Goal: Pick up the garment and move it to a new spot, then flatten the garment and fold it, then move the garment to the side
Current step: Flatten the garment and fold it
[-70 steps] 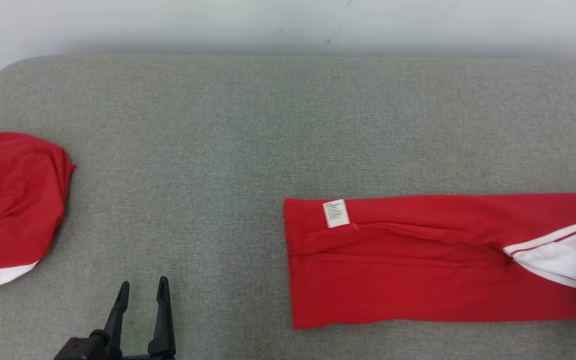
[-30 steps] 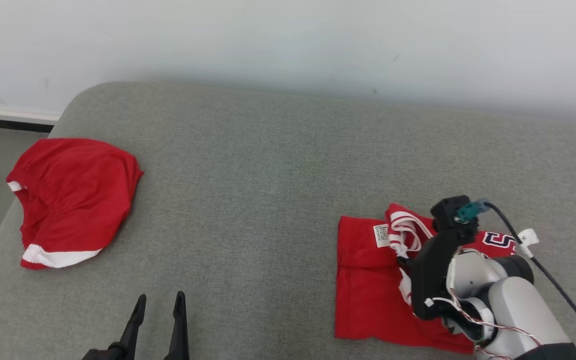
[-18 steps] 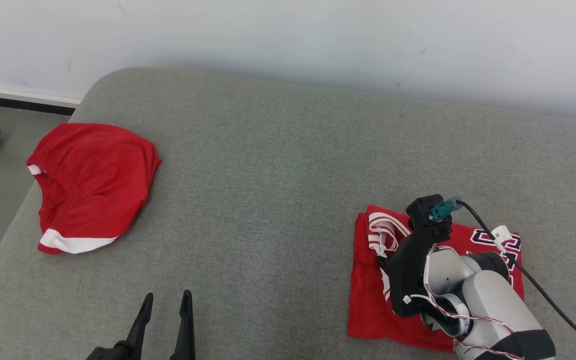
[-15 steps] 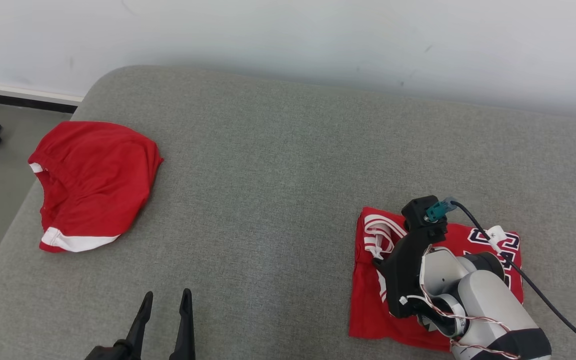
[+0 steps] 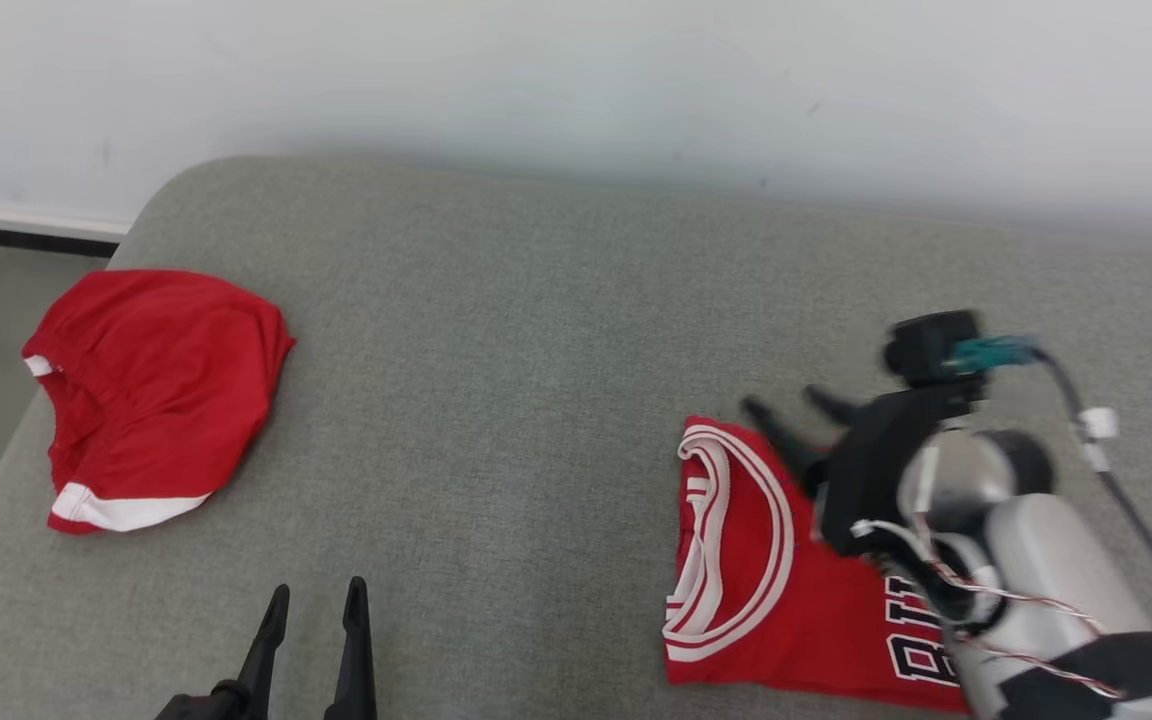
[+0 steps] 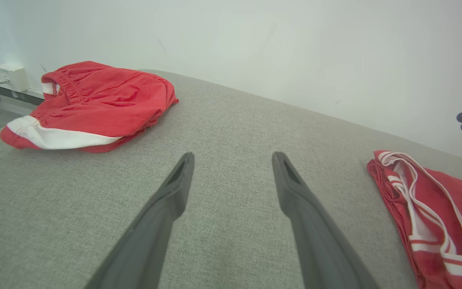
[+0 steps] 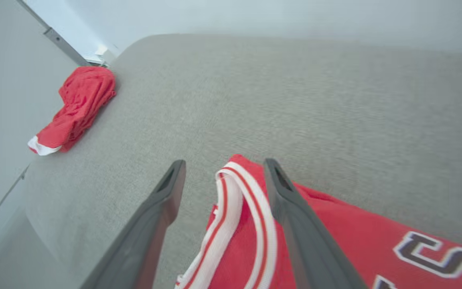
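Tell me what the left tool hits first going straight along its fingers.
Bare grey cushion, most likely: the left tool points between the red shorts on its left and the jersey on its right, in line with neither. If it runs level, the white wall behind; pitch is unclear.

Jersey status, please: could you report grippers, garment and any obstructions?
Left gripper open, idle. Right gripper open over collar end of jersey. Garment folded on couch. Red shorts far left, clear of it.
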Robot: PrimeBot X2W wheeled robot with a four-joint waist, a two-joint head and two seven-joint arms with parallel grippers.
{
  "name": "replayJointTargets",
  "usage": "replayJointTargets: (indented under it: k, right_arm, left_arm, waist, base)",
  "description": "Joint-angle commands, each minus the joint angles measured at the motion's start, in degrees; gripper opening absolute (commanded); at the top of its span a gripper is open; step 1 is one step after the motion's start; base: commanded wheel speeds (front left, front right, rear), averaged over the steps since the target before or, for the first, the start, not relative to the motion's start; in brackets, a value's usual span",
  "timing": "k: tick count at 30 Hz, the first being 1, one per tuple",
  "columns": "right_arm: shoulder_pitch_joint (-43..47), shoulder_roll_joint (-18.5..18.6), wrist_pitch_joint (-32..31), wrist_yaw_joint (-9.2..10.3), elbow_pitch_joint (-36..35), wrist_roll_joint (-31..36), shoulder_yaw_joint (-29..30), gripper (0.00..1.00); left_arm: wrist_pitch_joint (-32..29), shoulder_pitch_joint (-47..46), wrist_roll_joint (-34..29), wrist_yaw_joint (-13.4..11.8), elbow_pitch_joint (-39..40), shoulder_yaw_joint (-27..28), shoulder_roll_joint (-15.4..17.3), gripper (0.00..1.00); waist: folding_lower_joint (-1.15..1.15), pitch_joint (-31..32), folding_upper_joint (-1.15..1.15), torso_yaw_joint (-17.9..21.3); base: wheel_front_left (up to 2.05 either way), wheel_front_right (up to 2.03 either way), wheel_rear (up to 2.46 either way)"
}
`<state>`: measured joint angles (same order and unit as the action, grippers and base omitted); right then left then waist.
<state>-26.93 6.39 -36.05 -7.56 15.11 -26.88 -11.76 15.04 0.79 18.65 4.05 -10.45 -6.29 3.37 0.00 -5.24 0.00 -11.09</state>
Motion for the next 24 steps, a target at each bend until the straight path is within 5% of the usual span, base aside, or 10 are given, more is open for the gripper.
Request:
replayJointTargets:
  k: [1, 11, 24]
  right_arm:
    - [0.89, 0.98, 0.83, 0.13, -0.59, 0.89, 0.61, 1.00]
    - [13.42, 5.48, 18.46, 0.12, -9.31, 4.41, 7.77, 1.00]
    - [25.50, 3.17, 38.87, 0.12, -7.62, 8.53, 12.48, 1.00]
  left_arm:
    - [0.17, 0.32, -0.19, -0.04, 0.17, 0.17, -0.15, 1.00]
    - [0.17, 1.93, -0.82, 0.00, 0.97, 2.65, -0.26, 1.00]
    - [0.17, 2.05, -3.36, 0.83, 1.52, 5.19, -0.49, 1.00]
  waist:
    - [0.00, 0.87, 0.00, 0.87]
    - [0.00, 4.71, 0.00, 5.97]
    - [0.00, 6.74, 0.00, 10.65]
  base:
    - [0.00, 0.00, 0.00]
    - [0.00, 0.00, 0.00]
    - [0.00, 0.00, 0.00]
